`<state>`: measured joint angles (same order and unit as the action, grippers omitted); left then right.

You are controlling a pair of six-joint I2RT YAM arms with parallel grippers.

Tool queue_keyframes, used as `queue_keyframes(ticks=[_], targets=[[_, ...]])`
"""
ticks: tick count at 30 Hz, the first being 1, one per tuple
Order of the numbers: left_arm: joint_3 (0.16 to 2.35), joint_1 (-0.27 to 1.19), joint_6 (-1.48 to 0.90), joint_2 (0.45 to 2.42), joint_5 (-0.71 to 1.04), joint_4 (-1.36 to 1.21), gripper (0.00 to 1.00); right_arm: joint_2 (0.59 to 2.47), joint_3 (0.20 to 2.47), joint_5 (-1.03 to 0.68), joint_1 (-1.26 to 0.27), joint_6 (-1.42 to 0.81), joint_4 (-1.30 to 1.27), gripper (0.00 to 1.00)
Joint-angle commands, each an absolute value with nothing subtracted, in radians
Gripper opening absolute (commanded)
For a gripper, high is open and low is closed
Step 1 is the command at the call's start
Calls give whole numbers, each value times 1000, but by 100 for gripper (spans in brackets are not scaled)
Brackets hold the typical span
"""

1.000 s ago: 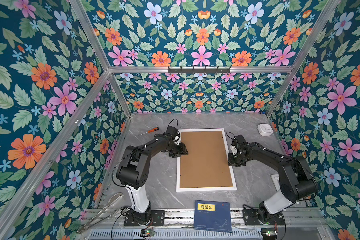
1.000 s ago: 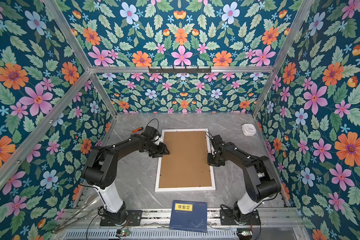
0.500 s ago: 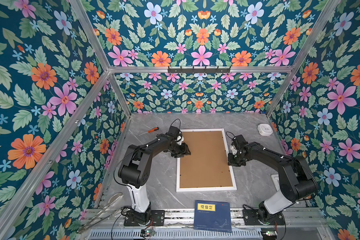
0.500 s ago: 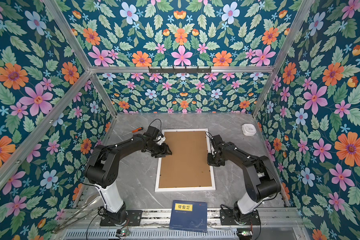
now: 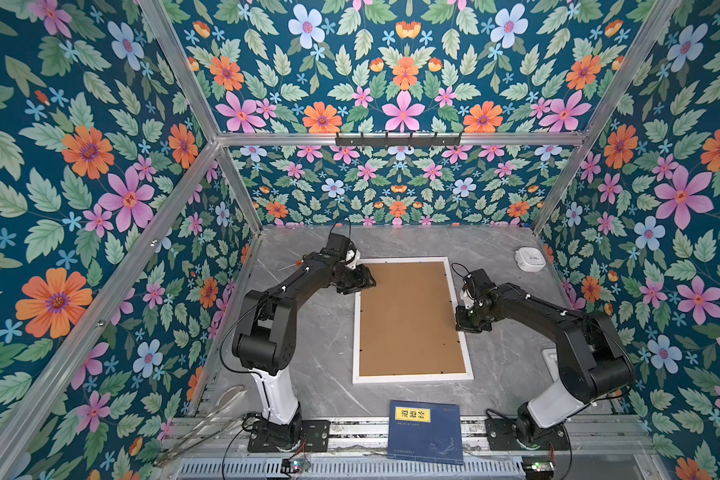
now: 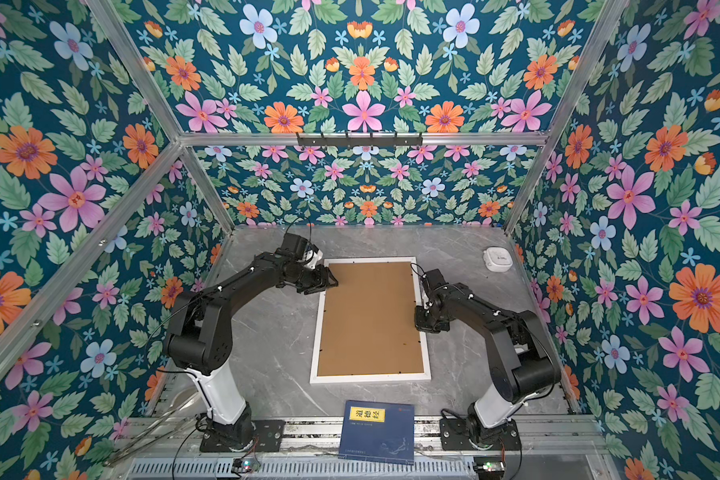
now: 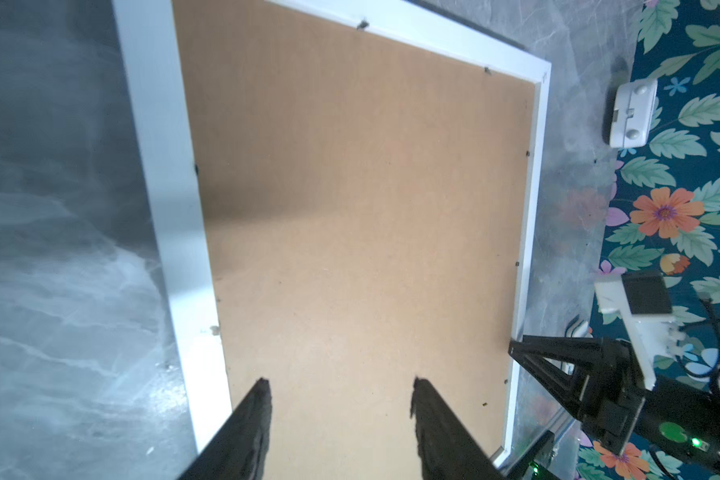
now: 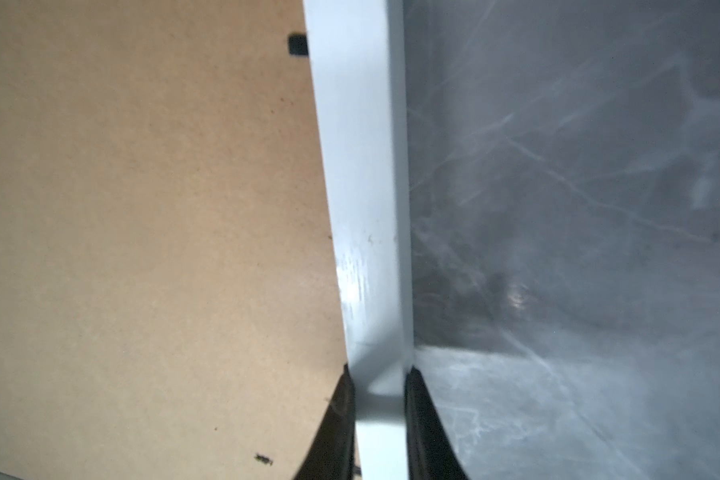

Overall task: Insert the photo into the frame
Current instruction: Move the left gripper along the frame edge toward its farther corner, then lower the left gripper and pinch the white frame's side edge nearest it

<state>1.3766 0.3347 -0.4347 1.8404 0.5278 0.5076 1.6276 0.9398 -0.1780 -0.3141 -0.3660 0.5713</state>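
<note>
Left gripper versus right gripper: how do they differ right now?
The left gripper is open with nothing between its jaws; the right gripper is shut on the right rail of the frame. The left gripper points across the brown backing board near the far left corner; the right gripper sits midway along its side. Only the right one is low at the frame's edge; the left one is raised.

Probably a lab booth: aluminium struts (image 5: 267,138), floral wall panels (image 5: 404,70).

Open table (image 5: 321,332) lies either side of the frame (image 5: 412,378); a blue book (image 5: 427,432) lies at the table's front edge.
</note>
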Motion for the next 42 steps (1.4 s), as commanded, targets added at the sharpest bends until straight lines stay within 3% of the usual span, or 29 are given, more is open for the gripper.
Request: queue_keyframes(ticks=[1,21,42], targets=[[1410,322,-403,1851,514,527,59,1649,933,-168,-317,-376,587,0],[1602,273,-381,2080,560,538,59,1643,933,-164,-317,-371,595,0],[1651,256,-376,2178,597,545,58,1643,930,-168,-317,-373,595,0]])
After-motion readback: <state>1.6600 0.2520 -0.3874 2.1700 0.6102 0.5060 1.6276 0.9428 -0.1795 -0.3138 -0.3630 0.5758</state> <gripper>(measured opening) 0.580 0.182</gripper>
